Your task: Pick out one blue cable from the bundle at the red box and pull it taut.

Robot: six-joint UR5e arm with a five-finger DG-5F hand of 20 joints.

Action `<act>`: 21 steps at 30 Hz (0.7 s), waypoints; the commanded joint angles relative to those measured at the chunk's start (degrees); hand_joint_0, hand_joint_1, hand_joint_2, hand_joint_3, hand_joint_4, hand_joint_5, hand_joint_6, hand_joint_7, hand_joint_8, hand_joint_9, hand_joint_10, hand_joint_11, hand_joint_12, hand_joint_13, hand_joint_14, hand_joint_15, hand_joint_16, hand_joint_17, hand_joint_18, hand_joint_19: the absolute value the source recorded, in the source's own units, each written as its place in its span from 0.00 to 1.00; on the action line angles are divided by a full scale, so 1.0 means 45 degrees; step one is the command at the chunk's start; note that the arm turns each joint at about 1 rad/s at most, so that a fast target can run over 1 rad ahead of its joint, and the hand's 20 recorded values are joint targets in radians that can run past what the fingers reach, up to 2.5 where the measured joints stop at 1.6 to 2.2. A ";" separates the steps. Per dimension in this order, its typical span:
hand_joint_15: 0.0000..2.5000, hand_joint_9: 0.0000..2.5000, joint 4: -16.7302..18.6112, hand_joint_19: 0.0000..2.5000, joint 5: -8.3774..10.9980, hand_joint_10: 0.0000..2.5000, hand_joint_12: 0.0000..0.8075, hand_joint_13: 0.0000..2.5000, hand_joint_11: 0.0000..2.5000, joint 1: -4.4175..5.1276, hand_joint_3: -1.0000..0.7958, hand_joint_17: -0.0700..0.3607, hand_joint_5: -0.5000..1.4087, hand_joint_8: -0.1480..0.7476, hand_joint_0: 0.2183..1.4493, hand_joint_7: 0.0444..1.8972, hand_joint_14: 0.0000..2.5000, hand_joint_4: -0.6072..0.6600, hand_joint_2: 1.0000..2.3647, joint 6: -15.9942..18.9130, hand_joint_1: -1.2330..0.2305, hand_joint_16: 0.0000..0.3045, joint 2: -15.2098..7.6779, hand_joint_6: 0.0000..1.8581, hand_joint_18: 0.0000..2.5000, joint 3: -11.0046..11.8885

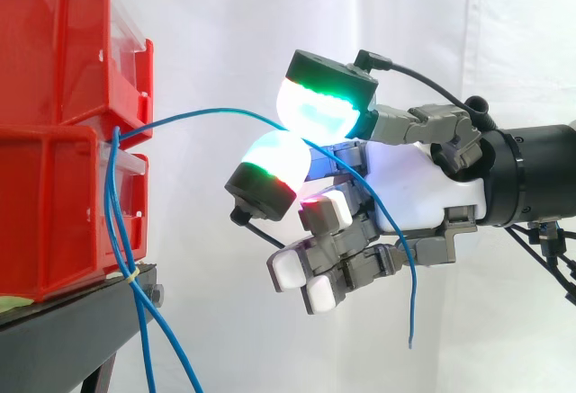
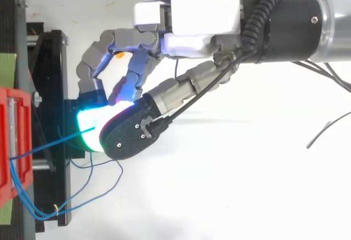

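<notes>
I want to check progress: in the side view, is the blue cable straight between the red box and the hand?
No, the blue cable bows upward between the red box and the hand.

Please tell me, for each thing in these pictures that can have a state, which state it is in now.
hand: shut, its glowing pads pinching the blue cable.
blue cable: pinched, arching from the red boxes to the hand, not taut; its free end hangs below the hand.
other blue cables: hanging slack, tied together near the stand's edge.
red boxes: stacked upright on the black stand.
</notes>
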 commanded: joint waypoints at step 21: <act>0.15 0.45 -0.2299 0.23 0.0016 0.01 0.40 0.32 0.28 0.0061 0.45 0.36 0.21 0.43 0.31 0.50 0.01 0.44 0.02 -0.0975 0.37 0.12 0.0838 0.51 0.26 0.0054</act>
